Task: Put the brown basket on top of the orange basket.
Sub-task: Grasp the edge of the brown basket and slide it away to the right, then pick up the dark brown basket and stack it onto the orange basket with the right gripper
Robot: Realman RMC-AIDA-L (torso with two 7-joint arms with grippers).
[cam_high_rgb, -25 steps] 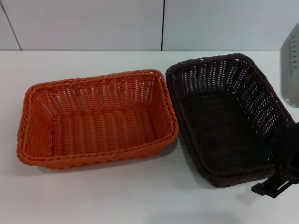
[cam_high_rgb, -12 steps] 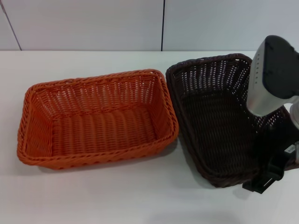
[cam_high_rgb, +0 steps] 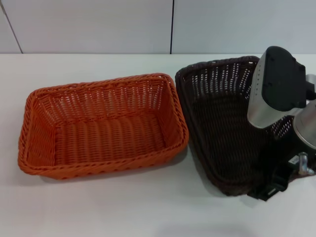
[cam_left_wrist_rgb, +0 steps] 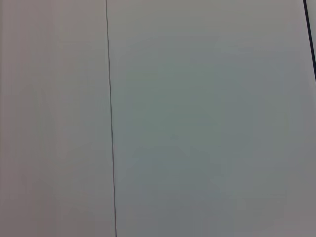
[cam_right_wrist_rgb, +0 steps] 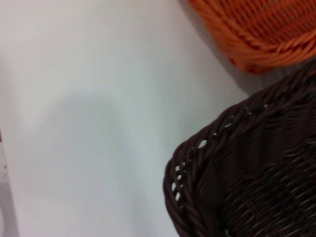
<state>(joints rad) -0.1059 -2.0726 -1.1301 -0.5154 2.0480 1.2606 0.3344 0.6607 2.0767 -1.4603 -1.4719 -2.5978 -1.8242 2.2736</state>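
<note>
The orange basket (cam_high_rgb: 101, 126) sits on the white table at the left, open side up and empty. The brown basket (cam_high_rgb: 222, 123) stands right beside it on the right, their far corners almost touching. My right arm (cam_high_rgb: 276, 84) reaches over the brown basket's right side and hides that rim. My right gripper (cam_high_rgb: 269, 189) is at the brown basket's near right corner, low by the rim. The right wrist view shows a corner of the brown basket (cam_right_wrist_rgb: 237, 177) close up and a corner of the orange basket (cam_right_wrist_rgb: 256, 29). The left gripper is out of view.
The white table (cam_high_rgb: 123, 207) extends in front of both baskets and behind them to a pale panelled wall (cam_high_rgb: 98, 24). The left wrist view shows only that wall (cam_left_wrist_rgb: 197, 123).
My right arm has swung in from the right edge over the brown basket's right side. Its gripper has shifted left along the basket's near right corner. The orange basket has not moved.
</note>
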